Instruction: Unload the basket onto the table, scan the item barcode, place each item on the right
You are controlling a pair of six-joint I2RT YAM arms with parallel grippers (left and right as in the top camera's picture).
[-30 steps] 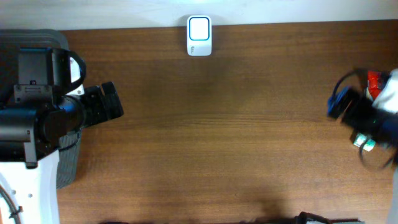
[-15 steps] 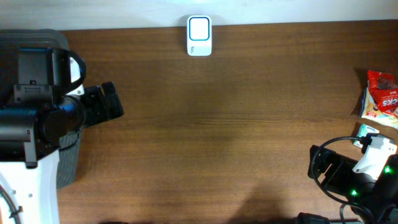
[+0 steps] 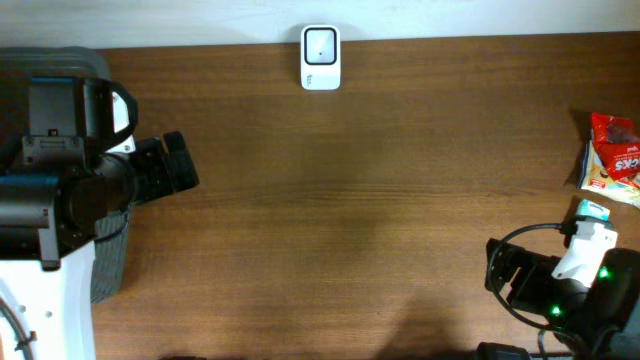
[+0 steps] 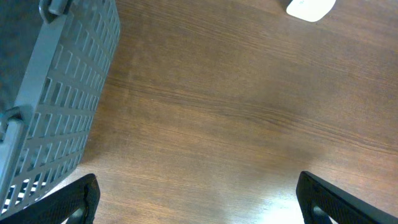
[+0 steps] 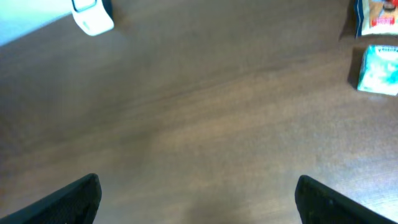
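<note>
The right gripper (image 5: 199,205) hangs over bare wood with its two dark fingers spread as wide as they go and nothing between them. The left gripper (image 4: 199,202) is just as wide open and holds nothing either.

Seen from overhead, the right gripper sits at the near right corner of the brown wooden table (image 3: 350,220). Just beyond it lies a small teal and white box (image 3: 590,210). Just past the box, at the right edge, lies a red snack packet (image 3: 612,152) with an orange and white lower part and large white lettering. The two lie close together, apart from both grippers. The right wrist view is soft, so no barcode can be made out on either.

A white scanner (image 3: 320,58) with a square window stands at the far edge of the table, midway along it and well apart from the items.

Beside the left gripper, at the left edge, stands a grey slatted basket (image 4: 62,106). Its inside is dark, and its contents cannot be told.
</note>
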